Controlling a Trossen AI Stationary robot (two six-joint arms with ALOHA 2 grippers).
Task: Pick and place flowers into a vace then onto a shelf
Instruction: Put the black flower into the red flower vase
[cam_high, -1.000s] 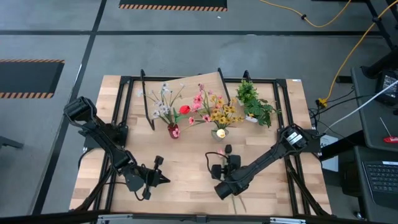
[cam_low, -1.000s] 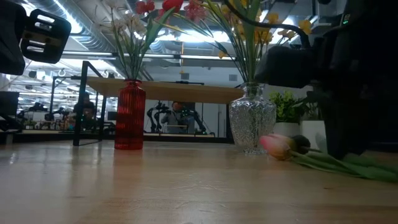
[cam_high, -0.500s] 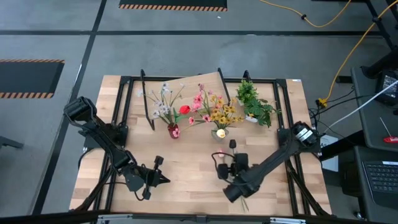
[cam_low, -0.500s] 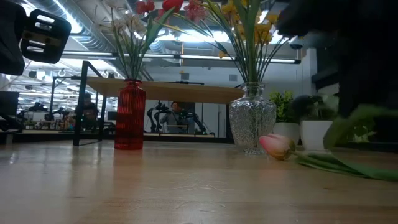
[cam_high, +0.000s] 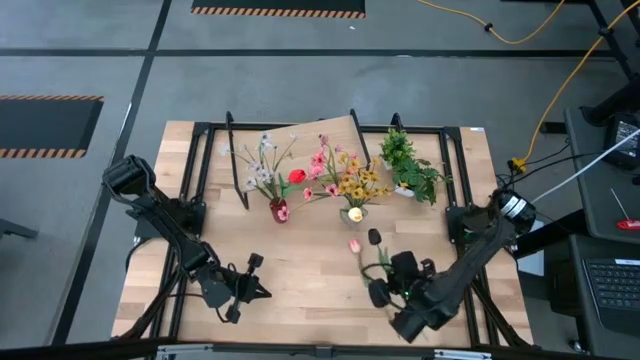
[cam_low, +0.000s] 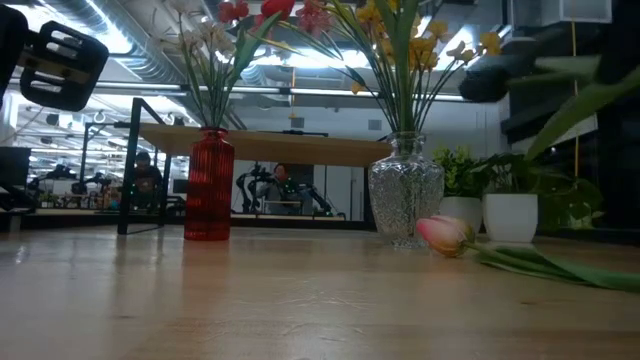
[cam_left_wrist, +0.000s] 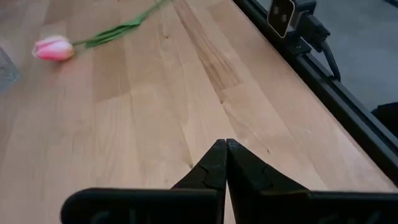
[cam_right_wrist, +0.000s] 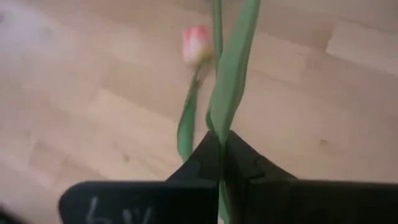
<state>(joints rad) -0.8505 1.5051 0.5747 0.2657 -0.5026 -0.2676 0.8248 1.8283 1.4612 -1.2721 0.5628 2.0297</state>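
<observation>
Two vases (cam_high: 279, 210) already filled, neither on the shelf (cam_high: 290, 150). Right hand (cam_right_wrist: 222, 140) clamped on dark tulip (cam_high: 354, 245) stem; left hand (cam_left_wrist: 222, 146) closed empty, near-left of table (cam_high: 300, 280).

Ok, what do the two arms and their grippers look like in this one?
Both arms are dark, jointed links with black cables along them. The left gripper has two black fingers tapering to a fine point from a flat black bar. The right gripper is the same build, with faint pale markings on its bar.
</observation>
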